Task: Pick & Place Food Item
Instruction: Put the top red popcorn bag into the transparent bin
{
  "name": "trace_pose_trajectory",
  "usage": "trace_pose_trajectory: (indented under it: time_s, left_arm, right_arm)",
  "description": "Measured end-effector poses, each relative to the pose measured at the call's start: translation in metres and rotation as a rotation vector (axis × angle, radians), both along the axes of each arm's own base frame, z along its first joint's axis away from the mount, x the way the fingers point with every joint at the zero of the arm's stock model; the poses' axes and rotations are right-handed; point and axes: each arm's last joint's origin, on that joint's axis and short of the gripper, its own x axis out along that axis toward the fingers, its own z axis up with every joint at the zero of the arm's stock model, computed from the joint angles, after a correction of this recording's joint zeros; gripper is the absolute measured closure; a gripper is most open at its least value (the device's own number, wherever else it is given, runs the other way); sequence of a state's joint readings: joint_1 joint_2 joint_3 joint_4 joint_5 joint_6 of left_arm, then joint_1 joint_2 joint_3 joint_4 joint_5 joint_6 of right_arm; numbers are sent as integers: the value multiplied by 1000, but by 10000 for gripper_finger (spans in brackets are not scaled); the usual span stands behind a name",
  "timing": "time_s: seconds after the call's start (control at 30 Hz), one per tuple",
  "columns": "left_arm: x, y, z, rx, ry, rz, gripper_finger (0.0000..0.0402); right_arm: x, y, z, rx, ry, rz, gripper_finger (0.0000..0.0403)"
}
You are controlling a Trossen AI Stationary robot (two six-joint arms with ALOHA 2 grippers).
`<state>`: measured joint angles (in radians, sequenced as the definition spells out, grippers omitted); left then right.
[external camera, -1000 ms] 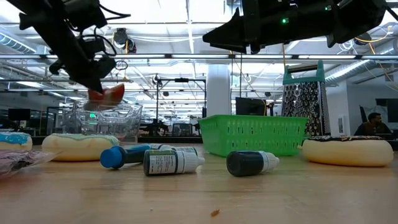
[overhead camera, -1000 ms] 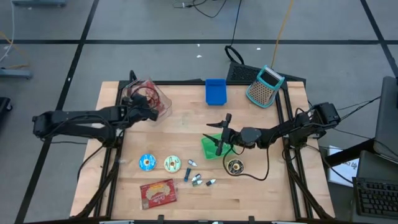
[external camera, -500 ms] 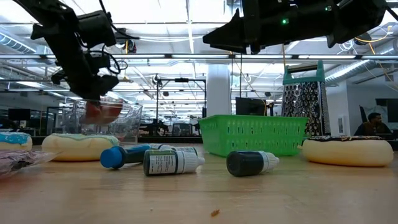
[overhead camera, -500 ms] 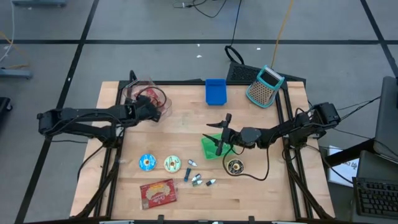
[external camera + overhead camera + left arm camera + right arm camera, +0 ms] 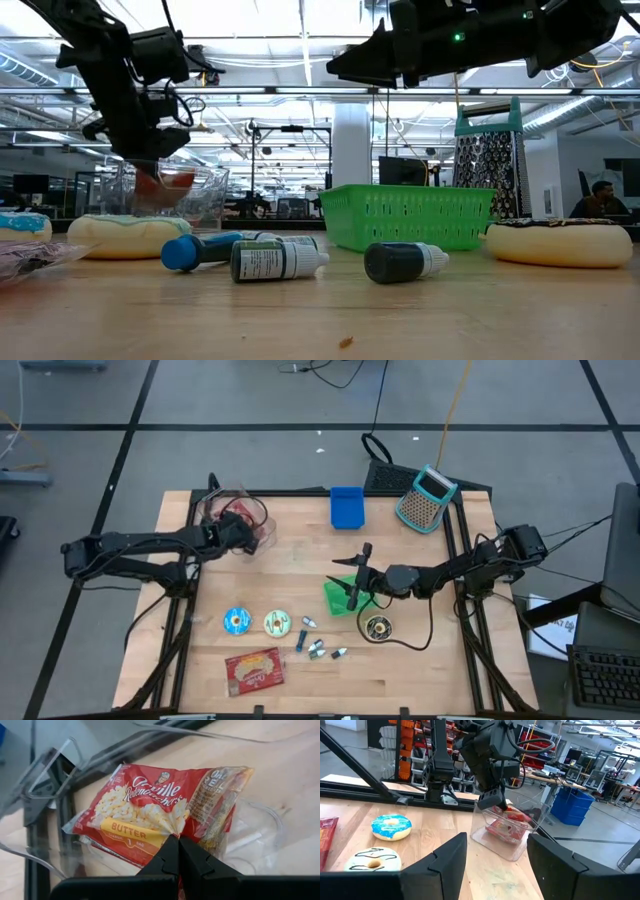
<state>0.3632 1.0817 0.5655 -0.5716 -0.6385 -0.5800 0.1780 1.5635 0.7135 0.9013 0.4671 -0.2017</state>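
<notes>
Popcorn bag (image 5: 160, 802) hangs in left pincer (image 5: 178, 851), clenched on its edge, lowered inside clear bin (image 5: 243, 510); bag extends ahead of fingertips. Right pincer (image 5: 496, 851) idles released above green basket (image 5: 340, 595).

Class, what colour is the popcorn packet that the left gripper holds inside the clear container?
Mostly red, with a yellow band: popcorn packet, clearest in the left wrist view.
</notes>
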Motion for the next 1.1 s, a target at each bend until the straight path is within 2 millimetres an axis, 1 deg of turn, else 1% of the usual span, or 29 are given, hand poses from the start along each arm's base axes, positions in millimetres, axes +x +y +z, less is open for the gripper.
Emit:
trace_pose_trajectory:
  time_s: [0.33,0.6,0.77,1.1]
  left_arm:
    - [0,0,-1,-29,24,-56,401]
    - [0,-1,-1,-59,21,-69,401]
    - [-4,2,-3,-108,27,-59,401]
    - [-7,7,-3,-111,32,-34,401]
  right_arm:
    - [0,0,0,24,-9,-1,206]
    - [0,0,0,16,-4,0,206]
    - [0,0,0,27,-7,-1,206]
    - [0,0,0,22,-4,-1,206]
